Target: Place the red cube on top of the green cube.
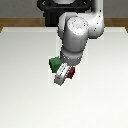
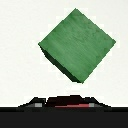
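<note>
The green cube [image 1: 53, 63] rests on the white table, partly hidden by my arm in the exterior view. It fills the middle of the wrist view [image 2: 77, 44], turned like a diamond. The red cube [image 1: 72, 74] shows as a dark-red sliver beside my wrist in the exterior view. In the wrist view only a thin red strip of the red cube [image 2: 70, 105] shows between my fingers. My gripper [image 1: 66, 76] is shut on the red cube and sits just to the exterior view's right of the green cube, close to table level.
The white table [image 1: 25, 90] spreads all around. A wooden floor strip [image 1: 20, 22] and the robot's dark base [image 1: 55, 10] are at the back.
</note>
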Robot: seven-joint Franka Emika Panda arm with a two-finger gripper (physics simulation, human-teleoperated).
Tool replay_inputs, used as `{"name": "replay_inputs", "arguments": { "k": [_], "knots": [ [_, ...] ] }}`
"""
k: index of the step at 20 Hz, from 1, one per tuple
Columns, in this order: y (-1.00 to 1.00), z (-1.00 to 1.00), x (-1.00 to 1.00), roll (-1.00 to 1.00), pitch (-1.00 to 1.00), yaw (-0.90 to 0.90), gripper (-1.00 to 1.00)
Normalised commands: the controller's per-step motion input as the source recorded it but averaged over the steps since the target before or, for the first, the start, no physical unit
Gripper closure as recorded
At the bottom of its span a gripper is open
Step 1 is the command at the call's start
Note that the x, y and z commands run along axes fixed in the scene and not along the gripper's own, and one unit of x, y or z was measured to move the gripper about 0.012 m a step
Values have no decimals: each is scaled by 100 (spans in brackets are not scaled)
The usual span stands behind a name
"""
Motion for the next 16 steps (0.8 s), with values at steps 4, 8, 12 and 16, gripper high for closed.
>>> {"name": "replay_inputs", "arguments": {
  "k": [4,8,12,16],
  "knots": [
    [0,25,0,0,0,0,-100],
    [0,50,0,0,0,0,-100],
    [0,100,0,0,0,0,-100],
    [0,50,0,0,0,0,-100]
  ]
}}
